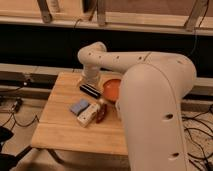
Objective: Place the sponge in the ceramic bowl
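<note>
The blue-grey sponge [79, 106] lies flat on the wooden table [60, 130], left of centre. The orange-red ceramic bowl [112, 89] stands to its right near the table's back, partly hidden by my white arm. My gripper [90, 80] hangs at the end of the bent arm near the table's back edge. It is just above the black oblong block [91, 90], left of the bowl and behind the sponge. Nothing shows in the bowl's visible part.
A cream-white bottle-like thing [88, 116] and a reddish-brown item [102, 111] lie just right of the sponge. My bulky arm [155, 100] covers the table's right side. Cables trail on the floor at left and right. A dark shelf runs behind the table.
</note>
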You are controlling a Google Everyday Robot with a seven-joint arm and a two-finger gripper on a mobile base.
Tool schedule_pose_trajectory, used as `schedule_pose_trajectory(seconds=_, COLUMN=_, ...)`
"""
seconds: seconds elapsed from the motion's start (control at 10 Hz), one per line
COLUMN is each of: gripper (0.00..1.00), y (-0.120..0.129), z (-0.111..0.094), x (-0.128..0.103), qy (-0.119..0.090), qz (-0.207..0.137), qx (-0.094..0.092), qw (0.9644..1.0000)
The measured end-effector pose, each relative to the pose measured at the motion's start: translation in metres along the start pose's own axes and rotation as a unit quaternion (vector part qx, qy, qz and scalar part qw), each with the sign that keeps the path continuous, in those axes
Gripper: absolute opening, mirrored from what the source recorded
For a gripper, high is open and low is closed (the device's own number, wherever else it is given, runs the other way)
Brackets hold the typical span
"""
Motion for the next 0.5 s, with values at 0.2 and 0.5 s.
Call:
schedule_pose_trajectory(seconds=0.2, gripper=0.8, y=0.006, z=0.022, x=0.009, qy=0.021, qz=0.046, qx=-0.003, qw=0.9987)
schedule_pose_trajectory(seconds=0.5, gripper=0.8, y=0.008, z=0.039, x=0.01, qy=0.032, qz=0.146, qx=-0.004, qw=0.9887)
